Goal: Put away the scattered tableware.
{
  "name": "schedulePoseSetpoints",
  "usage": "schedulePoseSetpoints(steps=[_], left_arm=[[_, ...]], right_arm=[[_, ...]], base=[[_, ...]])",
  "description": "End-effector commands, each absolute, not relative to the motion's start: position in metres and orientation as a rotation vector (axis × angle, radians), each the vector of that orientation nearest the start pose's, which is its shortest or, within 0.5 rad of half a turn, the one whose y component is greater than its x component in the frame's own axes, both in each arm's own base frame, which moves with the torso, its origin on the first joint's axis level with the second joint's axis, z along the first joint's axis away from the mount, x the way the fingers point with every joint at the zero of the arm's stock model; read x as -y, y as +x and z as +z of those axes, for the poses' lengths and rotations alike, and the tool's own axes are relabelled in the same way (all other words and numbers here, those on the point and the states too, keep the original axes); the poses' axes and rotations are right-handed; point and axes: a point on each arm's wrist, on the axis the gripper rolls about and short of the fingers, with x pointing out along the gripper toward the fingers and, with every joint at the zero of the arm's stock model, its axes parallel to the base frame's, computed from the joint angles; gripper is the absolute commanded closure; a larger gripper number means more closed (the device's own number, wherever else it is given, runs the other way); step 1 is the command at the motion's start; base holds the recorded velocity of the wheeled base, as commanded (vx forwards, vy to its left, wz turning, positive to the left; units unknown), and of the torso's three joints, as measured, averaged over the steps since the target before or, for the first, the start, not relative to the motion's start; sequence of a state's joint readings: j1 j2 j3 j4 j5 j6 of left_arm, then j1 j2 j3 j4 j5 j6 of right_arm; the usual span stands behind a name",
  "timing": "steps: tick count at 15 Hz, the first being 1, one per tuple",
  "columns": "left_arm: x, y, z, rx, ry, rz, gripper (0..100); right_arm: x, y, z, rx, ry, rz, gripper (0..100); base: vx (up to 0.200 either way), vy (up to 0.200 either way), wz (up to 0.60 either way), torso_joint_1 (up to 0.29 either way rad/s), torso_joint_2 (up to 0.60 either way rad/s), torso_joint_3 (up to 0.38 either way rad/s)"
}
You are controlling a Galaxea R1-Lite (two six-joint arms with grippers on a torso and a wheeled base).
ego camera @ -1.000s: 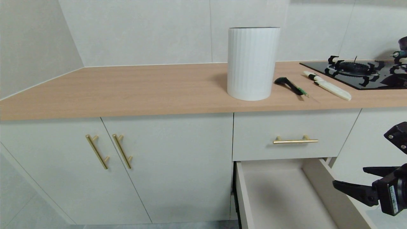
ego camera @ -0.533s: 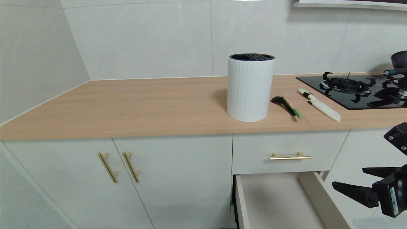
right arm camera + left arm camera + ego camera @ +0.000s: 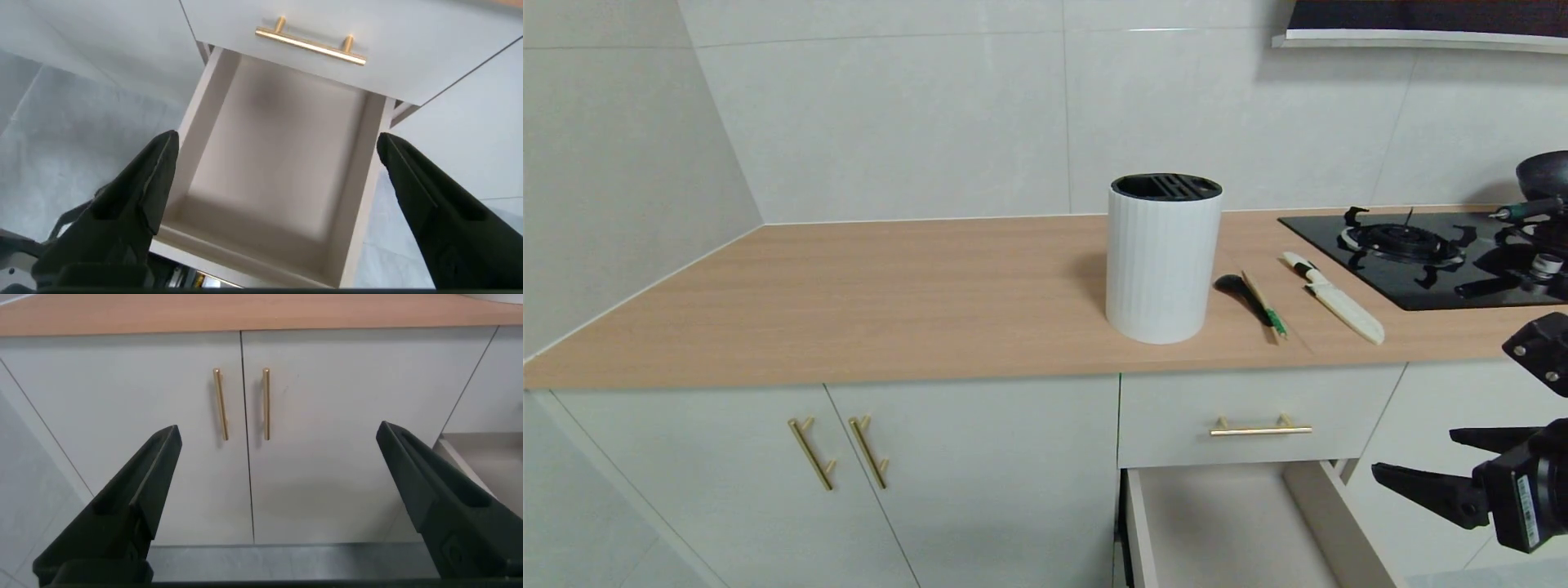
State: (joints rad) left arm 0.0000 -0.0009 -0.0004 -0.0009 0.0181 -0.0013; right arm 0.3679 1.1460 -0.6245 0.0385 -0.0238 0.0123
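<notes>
A white ribbed holder [image 3: 1164, 265] with a black slotted top stands upright on the wooden counter [image 3: 890, 302]. To its right lie a black spoon with a green handle end [image 3: 1249, 297], a thin wooden chopstick [image 3: 1262, 300] beside it, and a white knife [image 3: 1333, 296]. Below them the lower drawer [image 3: 1217, 523] is pulled out and empty. My right gripper [image 3: 1413, 451] hangs open to the right of that drawer, below counter height, and looks down into the drawer [image 3: 270, 196] with its fingers spread [image 3: 278, 145]. My left gripper [image 3: 278, 437] is open and faces the double cabinet doors [image 3: 327, 441].
A black gas hob [image 3: 1413, 249] with a dark pan [image 3: 1543, 175] fills the counter's right end. The upper drawer with a brass handle [image 3: 1260, 428] is shut. The cabinet doors carry two brass handles [image 3: 841, 451]. Tiled walls close the back and left; the counter's left half is bare.
The head camera has risen, so the whole picture has slid downward and the holder's slotted top now shows. The tableware and the right gripper have kept their places.
</notes>
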Motion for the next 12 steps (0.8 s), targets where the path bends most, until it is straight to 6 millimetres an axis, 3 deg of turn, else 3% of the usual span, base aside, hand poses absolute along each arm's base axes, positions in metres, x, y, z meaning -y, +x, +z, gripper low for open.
schedulePoseSetpoints(steps=[1, 4, 6, 9, 12], left_arm=[[0.000, -0.023, 0.076, 0.002, -0.002, 0.018, 0], [0.000, -0.023, 0.076, 0.002, -0.002, 0.018, 0], [0.000, -0.023, 0.076, 0.002, -0.002, 0.018, 0], [0.000, -0.023, 0.076, 0.002, -0.002, 0.018, 0], [0.000, -0.023, 0.076, 0.002, -0.002, 0.018, 0]], right_arm=[[-0.064, 0.169, 0.209, -0.507, -0.041, 0.317, 0], [-0.073, 0.245, 0.240, -0.615, 0.005, 0.215, 0], [-0.080, 0.277, 0.246, -0.682, 0.051, 0.166, 0], [-0.093, 0.337, 0.225, -0.714, 0.044, 0.018, 0], [-0.099, 0.358, 0.206, -0.748, 0.079, -0.023, 0]], base=[[0.000, 0.000, 0.00, 0.000, 0.00, 0.000], [0.000, 0.000, 0.00, 0.000, 0.00, 0.000], [0.000, 0.000, 0.00, 0.000, 0.00, 0.000], [0.000, 0.000, 0.00, 0.000, 0.00, 0.000], [0.000, 0.000, 0.00, 0.000, 0.00, 0.000]])
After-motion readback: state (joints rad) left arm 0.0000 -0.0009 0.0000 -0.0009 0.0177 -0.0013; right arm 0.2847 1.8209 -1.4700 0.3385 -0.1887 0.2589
